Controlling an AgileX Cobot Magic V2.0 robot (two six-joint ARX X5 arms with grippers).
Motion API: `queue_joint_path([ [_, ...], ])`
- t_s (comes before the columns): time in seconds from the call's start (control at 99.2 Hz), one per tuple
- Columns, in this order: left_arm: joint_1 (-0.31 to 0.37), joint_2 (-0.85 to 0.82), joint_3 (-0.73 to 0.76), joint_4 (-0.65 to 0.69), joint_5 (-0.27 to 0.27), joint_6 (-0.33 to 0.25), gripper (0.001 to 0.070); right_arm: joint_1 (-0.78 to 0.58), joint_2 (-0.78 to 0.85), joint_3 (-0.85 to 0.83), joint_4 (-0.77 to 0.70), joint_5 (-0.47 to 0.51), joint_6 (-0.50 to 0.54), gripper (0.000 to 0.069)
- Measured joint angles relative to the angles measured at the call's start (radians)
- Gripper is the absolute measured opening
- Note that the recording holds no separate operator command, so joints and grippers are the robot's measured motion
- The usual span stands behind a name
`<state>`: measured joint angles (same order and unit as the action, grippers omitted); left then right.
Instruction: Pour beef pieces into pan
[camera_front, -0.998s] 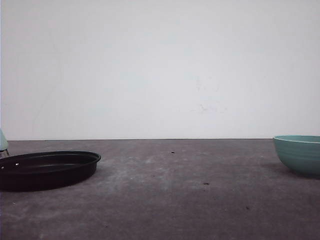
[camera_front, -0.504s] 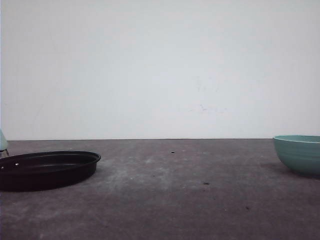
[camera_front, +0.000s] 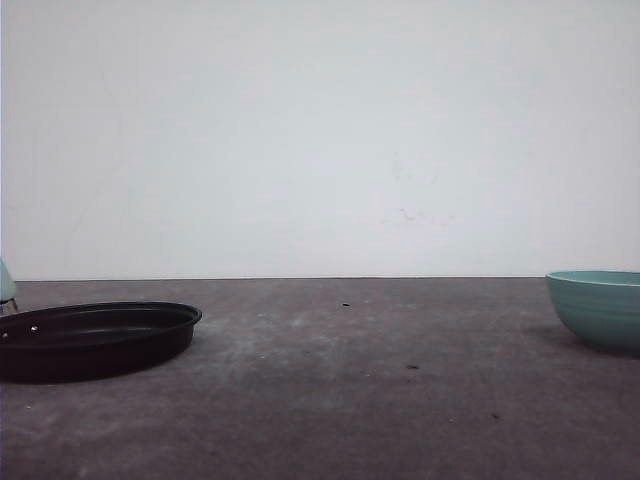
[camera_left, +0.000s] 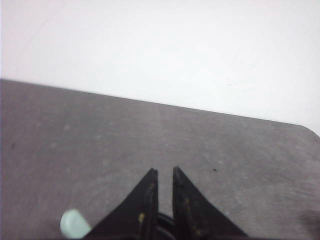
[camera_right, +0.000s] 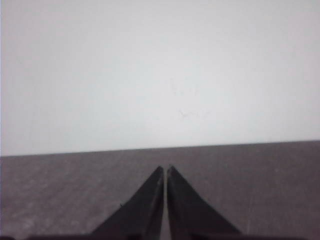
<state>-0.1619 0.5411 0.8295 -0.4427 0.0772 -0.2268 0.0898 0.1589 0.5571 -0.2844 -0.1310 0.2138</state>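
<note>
- The pan (camera_front: 95, 338), shallow, round and black, sits on the grey desk (camera_front: 330, 400) at the lower left of the front view, cut by the frame's left edge
- A silver rivet (camera_front: 34, 327) shows on its inner wall near that edge, and a sliver of its pale mint-green handle (camera_front: 6, 282) shows at the far left, just above the rim
- A ribbed teal bowl (camera_front: 598, 308) stands on the desk at the right edge of the front view, well apart from the pan; its inside is hidden from this low angle
- A few small dark specks (camera_front: 412, 367) lie on the bare desk between the two
- Left claw (camera_left: 164, 172): its two dark fingertips stand a narrow gap apart, nothing between them, above the desk; a pale mint-green rounded end (camera_left: 75, 223) shows at the lower left of that view
- Right claw (camera_right: 165, 169): its fingertips are pressed almost together, pinching nothing, with desk and white wall (camera_right: 160, 70) behind
</note>
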Motion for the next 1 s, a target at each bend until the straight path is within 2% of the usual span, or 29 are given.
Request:
queue_joint_path([
  [0.192, 0.0, 0.184, 0.232, -0.045, 0.0, 0.01, 0.0024, 0.0, 0.214, 0.304, -0.117, 0.0, -0.005, 0.001],
  [0.363, 0.0, 0.244, 0.377, -0.04, 0.0, 0.017, 0.0024, 0.0, 0.392, 0.535, -0.216, 0.0, -0.013, 0.001],
  [0.474, 0.0, 0.246, 0.407, -0.039, 0.0, 0.018, 0.0024, 0.0, 0.471, 0.615, -0.272, 0.0, -0.016, 0.001],
  [0.605, 0.0, 0.235, 0.407, -0.052, 0.0, 0.017, 0.0028, 0.0, 0.522, 0.632, -0.298, -0.028, -0.016, 0.0016],
  [0.645, 0.0, 0.232, 0.407, -0.06, 0.0, 0.017, 0.0045, 0.0, 0.533, 0.632, -0.306, -0.039, -0.017, 0.0058],
  [0.686, 0.0, 0.229, 0.407, -0.074, 0.0, 0.017, 0.0087, 0.0, 0.54, 0.632, -0.309, -0.048, -0.019, 0.0128],
  [0.696, 0.0, 0.228, 0.407, -0.078, 0.0, 0.017, 0.0103, 0.0, 0.542, 0.632, -0.31, -0.05, -0.019, 0.017],
  [0.797, 0.0, 0.217, 0.407, -0.119, 0.0, 0.015, 0.0355, 0.0, 0.55, 0.632, -0.311, -0.052, -0.019, 0.0468],
  [0.847, 0.0, 0.217, 0.407, -0.137, 0.0, 0.015, 0.0461, 0.0, 0.554, 0.632, -0.311, -0.052, -0.019, 0.0579],
  [0.918, 0.0, 0.215, 0.407, -0.154, -0.006, 0.017, 0.0532, 0.0, 0.558, 0.632, -0.31, -0.052, -0.019, 0.0657],
  [0.998, 0.0, 0.215, 0.407, -0.174, -0.019, 0.031, 0.0558, 0.0, 0.57, 0.632, -0.31, -0.052, -0.019, 0.0683],
])
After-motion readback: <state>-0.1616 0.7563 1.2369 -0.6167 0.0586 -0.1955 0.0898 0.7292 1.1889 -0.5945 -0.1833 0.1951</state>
